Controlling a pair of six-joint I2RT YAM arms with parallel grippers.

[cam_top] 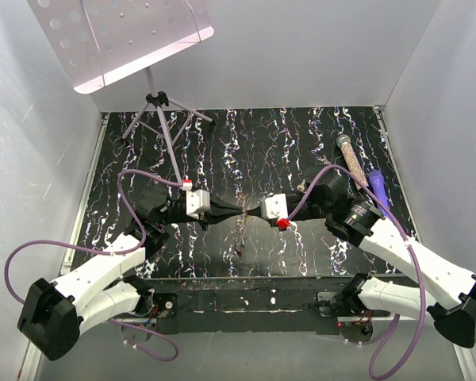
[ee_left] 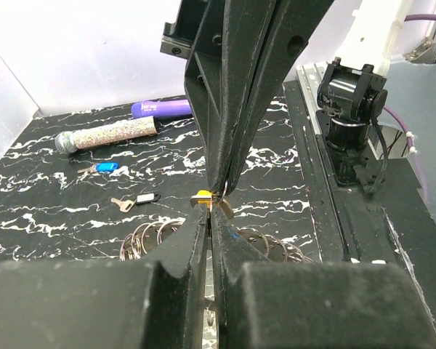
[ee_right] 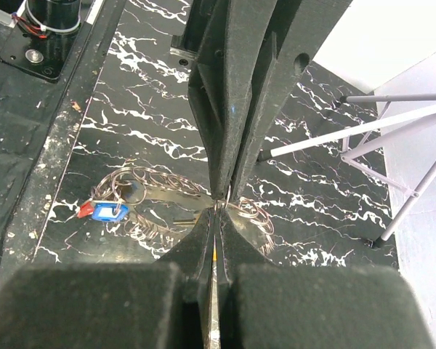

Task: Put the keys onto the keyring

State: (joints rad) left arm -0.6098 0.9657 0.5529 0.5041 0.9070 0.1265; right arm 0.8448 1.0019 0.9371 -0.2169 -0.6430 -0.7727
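Above the middle of the table my left gripper (cam_top: 236,208) and right gripper (cam_top: 251,209) meet tip to tip, both shut. A thin wire keyring (ee_left: 224,190) loops at the meeting point, seemingly pinched by the left gripper (ee_left: 211,212). A yellow-headed key (ee_left: 201,196) sits there too. A yellow-orange sliver (ee_right: 214,254) shows between the shut fingers of the right gripper (ee_right: 216,211). A chain of rings (cam_top: 239,232) hangs below the tips. On the table lie a blue-headed key (ee_left: 105,167) and a tagged key (ee_left: 136,201). Another blue key (ee_right: 106,211) lies among loose rings (ee_right: 156,182).
A microphone with a glittery pinkish handle (cam_top: 351,159) and a purple microphone (cam_top: 378,186) lie at the right rear. A music stand's tripod (cam_top: 163,111) stands at the left rear, its legs (ee_right: 392,145) close behind the left arm. A black rail (cam_top: 246,290) runs along the near edge.
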